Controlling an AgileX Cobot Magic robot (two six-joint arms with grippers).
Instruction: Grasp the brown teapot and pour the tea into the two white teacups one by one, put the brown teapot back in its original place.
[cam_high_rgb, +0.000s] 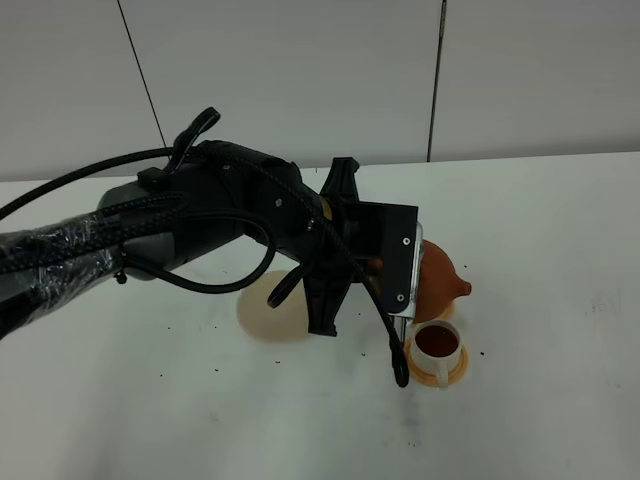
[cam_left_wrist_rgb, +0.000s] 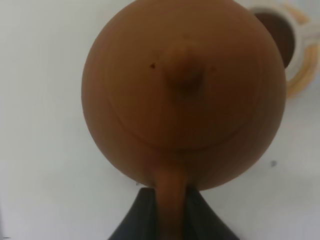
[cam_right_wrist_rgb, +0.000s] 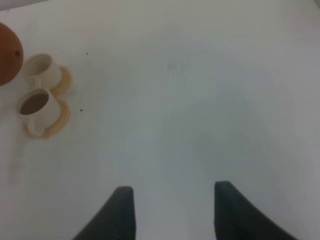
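Near the teacups (cam_right_wrist_rgb: 37, 107), L gripper (cam_left_wrist_rgb: 172, 215) clamped on handle of brown teapot (cam_left_wrist_rgb: 185, 95); R gripper (cam_right_wrist_rgb: 172, 210) spread, empty.

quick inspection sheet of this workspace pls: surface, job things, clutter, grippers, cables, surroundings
surface: white table, a few dark specks
job's things: teapot held in the air, tipped, away from its cream disc; filled cup holds tea and sits on an orange saucer; second cup beside it, contents unclear
clutter: nothing seen
grippers: left gripper shut on the teapot's handle; right gripper open, holding nothing
cables: black cables along the left arm; one loop hangs close to the filled cup
surroundings: plain panelled wall
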